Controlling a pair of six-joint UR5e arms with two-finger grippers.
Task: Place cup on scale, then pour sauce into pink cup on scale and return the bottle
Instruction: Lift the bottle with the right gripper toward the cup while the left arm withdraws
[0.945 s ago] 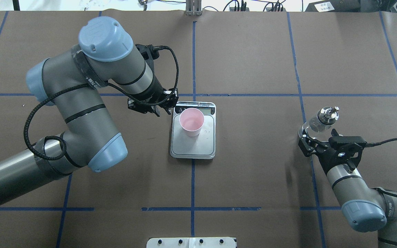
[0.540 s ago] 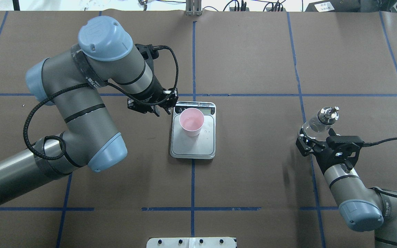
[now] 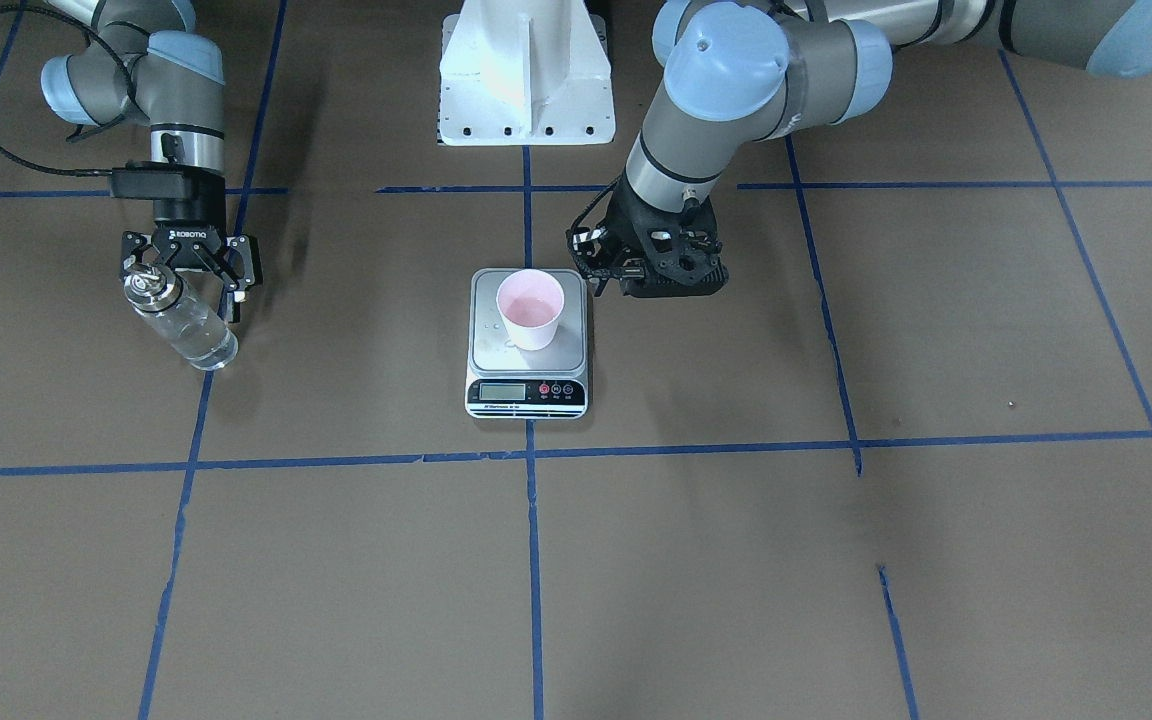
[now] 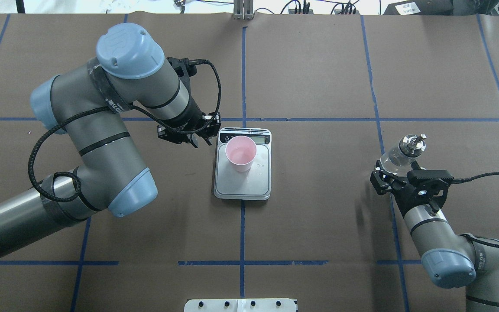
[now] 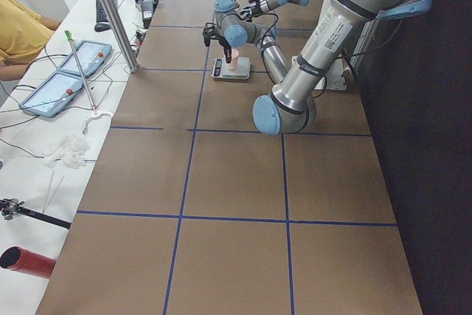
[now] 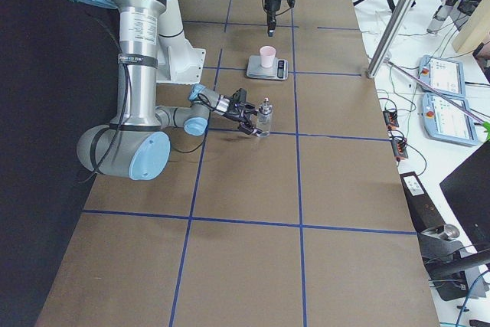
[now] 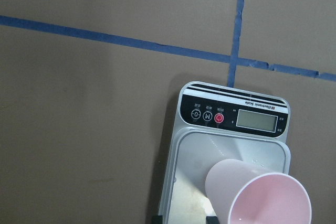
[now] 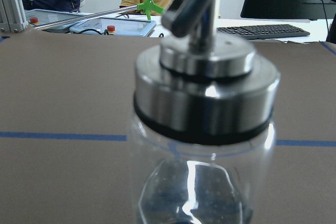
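The pink cup (image 4: 241, 151) stands upright on the back part of the scale (image 4: 243, 186), also in the front view (image 3: 530, 305). A little clear liquid lies in the cup, and small drops lie on the platform. My left gripper (image 4: 204, 138) hangs open and empty just beside the scale's back left corner; its wrist view shows the cup (image 7: 262, 198) and the scale's display strip (image 7: 231, 116). The glass bottle (image 4: 399, 156) stands on the table at the right. My right gripper (image 4: 391, 174) is open, its fingers spread on either side of the bottle (image 3: 186, 325), not clamped. The bottle's cap fills the right wrist view (image 8: 205, 124).
Blue tape lines (image 4: 243, 78) grid the brown table cover. The robot's white base (image 3: 524, 75) stands on the near side of the scale. Operators' pendants and cables (image 6: 444, 89) lie beyond the table's far edge.
My right gripper has barely moved and stays open around the standing bottle. My left arm has shifted slightly left, away from the scale. The cup and the bottle have not moved.
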